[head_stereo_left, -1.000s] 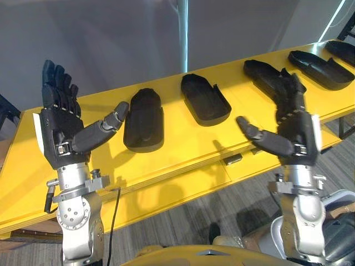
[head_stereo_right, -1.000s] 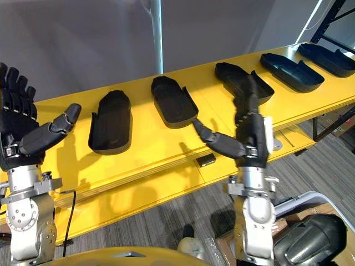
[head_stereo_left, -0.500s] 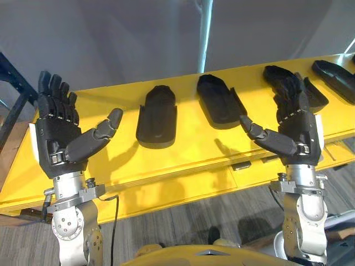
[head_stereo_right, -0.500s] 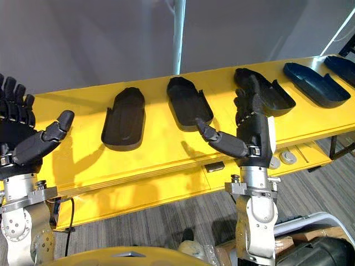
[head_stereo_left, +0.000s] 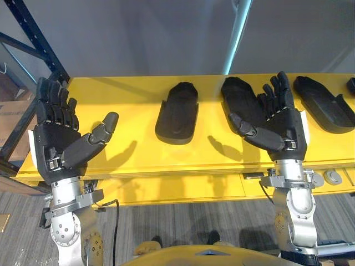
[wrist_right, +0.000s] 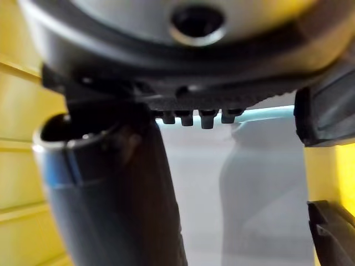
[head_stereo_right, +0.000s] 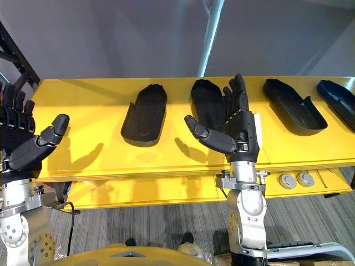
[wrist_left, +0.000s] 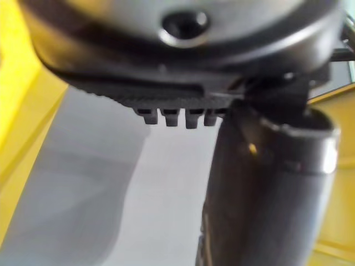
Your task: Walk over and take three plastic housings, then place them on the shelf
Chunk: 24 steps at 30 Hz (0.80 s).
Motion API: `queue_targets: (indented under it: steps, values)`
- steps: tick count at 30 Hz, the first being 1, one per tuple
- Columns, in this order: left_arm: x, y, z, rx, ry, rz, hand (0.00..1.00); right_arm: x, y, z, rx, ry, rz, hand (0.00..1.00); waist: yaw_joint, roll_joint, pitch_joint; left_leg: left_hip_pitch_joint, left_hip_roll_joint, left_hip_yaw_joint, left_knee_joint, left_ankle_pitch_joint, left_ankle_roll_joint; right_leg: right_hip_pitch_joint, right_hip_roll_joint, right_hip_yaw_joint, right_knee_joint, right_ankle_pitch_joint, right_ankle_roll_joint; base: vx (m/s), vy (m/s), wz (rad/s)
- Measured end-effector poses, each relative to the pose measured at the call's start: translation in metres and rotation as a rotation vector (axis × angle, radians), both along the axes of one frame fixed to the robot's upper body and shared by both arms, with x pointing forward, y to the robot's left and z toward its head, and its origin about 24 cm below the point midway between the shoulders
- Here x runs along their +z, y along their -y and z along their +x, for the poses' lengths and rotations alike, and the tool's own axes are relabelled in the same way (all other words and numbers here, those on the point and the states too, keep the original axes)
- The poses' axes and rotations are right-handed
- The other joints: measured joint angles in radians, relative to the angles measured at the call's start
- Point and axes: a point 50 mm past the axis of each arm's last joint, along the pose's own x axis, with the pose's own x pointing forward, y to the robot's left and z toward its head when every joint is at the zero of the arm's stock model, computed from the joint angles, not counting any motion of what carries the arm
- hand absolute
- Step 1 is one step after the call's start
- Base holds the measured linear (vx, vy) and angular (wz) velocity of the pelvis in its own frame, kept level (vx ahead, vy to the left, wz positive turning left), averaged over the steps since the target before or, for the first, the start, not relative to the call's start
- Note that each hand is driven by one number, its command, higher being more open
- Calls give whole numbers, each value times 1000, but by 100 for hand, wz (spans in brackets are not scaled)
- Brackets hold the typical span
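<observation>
Several black plastic housings lie in a row on the yellow table (head_stereo_left: 138,149). One housing (head_stereo_left: 178,112) sits in the middle, a second housing (head_stereo_left: 238,104) lies right of it behind my right hand, and a third housing (head_stereo_left: 323,110) rests further right. My left hand (head_stereo_left: 58,145) is raised upright over the table's left front edge, open and holding nothing. My right hand (head_stereo_left: 275,128) is raised upright in front of the second housing, also open and empty. Both palms face inward with thumbs (head_stereo_right: 206,137) stretched toward each other.
A dark blue shelf frame (head_stereo_left: 33,41) stands at the table's left end. A pale pole (head_stereo_left: 237,36) rises behind the table against a grey wall. Round fittings (head_stereo_right: 294,180) sit on the lower ledge at the front right. Striped grey carpet (head_stereo_right: 155,221) lies below.
The camera has swung so the table now lies level across the view, with the shelf frame showing at left. Both hands stay raised and open, and the right hand now overlaps the second housing.
</observation>
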Motion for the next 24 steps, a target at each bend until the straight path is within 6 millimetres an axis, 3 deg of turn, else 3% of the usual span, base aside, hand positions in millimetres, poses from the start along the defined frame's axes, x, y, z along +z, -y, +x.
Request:
queue_targets:
  steps: [7, 8, 12, 15, 19, 24]
  values:
    - [3, 16, 10, -62, 30, -44, 100, 5, -15, 5, 105, 50, -6, 100, -5, -7, 11, -1, 6, 20, 19, -10, -2, -5, 4, 23, 0, 1, 1, -4, 7, -9]
    - [5, 16, 12, -77, 43, -27, 100, 9, -15, 10, 92, 73, -1, 100, -4, 15, -7, 15, 7, 4, 22, -21, -3, 30, 2, 18, 0, -1, 2, 0, 0, 0]
    - [5, 16, 12, -77, 43, -27, 100, 9, -15, 10, 92, 73, -1, 100, -8, 15, -8, 16, 7, 7, 22, -21, -3, 29, 2, 20, 0, -1, 2, 0, 0, -2]
    - [5, 18, 13, -84, 42, -32, 100, 3, -13, 6, 84, 46, 0, 100, -9, 14, -8, 21, 7, 23, 14, -15, -7, 16, 2, 51, 7, -1, 2, -6, 10, -13]
    - [1, 25, 16, -117, 22, -53, 100, -12, -5, -7, 42, -27, 7, 100, -33, 14, -8, 31, 8, 35, -27, -2, 7, -16, 4, 132, 40, -1, 2, -18, 34, -8]
    - [-13, 33, 23, -159, -68, -78, 100, -17, 4, -13, 4, -62, 1, 100, -58, 12, -2, 31, 11, 39, -66, 17, 15, -40, 6, 192, 52, 0, 4, -7, 11, 0]
